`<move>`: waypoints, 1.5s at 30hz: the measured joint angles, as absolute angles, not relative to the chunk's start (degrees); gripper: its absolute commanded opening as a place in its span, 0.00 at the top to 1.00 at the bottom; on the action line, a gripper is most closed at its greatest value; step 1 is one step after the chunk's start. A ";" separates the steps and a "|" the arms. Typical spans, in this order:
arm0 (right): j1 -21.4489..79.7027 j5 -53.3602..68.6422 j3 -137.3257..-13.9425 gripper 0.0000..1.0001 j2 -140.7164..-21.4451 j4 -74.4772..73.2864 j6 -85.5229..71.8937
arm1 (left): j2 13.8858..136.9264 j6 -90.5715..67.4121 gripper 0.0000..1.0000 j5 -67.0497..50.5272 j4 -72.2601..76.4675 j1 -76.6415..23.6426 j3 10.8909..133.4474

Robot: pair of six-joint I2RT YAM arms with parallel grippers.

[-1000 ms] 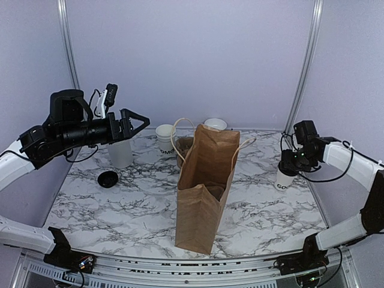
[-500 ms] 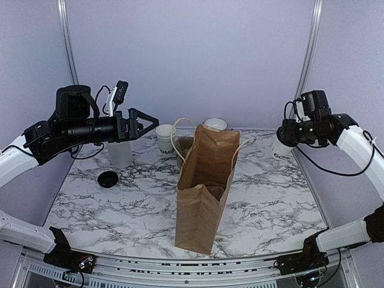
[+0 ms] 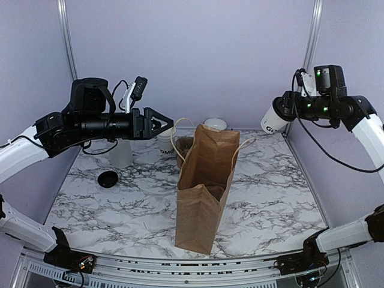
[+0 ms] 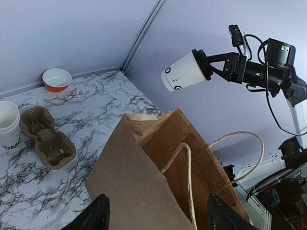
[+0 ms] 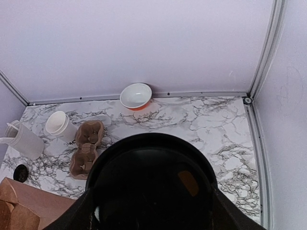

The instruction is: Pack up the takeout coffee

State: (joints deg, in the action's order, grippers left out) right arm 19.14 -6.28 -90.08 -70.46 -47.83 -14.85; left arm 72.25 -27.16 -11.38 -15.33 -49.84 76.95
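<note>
White paper with dark lettering, capped by a black lid: the coffee cup (image 3: 272, 122) is tipped on its side in the air. Its lid end points toward the right gripper (image 3: 282, 110), whose fingers are clamped around it just at the lid. In my overhead view it hangs high over the back right corner of the table (image 3: 270, 204). It sits above the mouth of the paper bag (image 3: 204, 198), off to the bag's right and well apart from it. On the right wrist feed the lid fills the lower frame. The brown bag stands upright in the middle of the marble top, mouth open and handles loose. I cannot see down to its bottom, so I cannot tell what it holds. The left gripper (image 3: 170, 125) hovers near the bag's upper left edge with its fingers spread wide. Behind the bag sit a cardboard cup carrier (image 4: 48, 139) with bare wells, a lidless white cup (image 4: 6, 123) just beside it, and an orange bowl (image 4: 56, 79) with a white inside. At the far left are a taller white holder (image 5: 24, 141) with utensils and a loose black lid (image 3: 108, 178).
</note>
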 measured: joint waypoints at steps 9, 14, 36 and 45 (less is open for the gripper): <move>24.64 -1.72 -100.07 0.43 -72.97 -48.71 -14.70 | 75.99 -27.05 0.55 -10.26 -15.59 -52.97 78.91; 32.36 -1.87 -105.95 0.44 -75.96 -48.90 -14.74 | 76.27 -27.27 0.62 -9.76 -15.75 -53.43 79.00; 58.94 -8.69 -119.42 0.46 -87.31 -56.93 -18.87 | 74.91 -29.02 1.00 -3.92 -15.70 -55.18 77.93; 59.70 -10.20 -116.25 0.48 -86.21 -60.62 -23.75 | 71.11 -33.85 1.00 3.73 -12.99 -58.98 72.25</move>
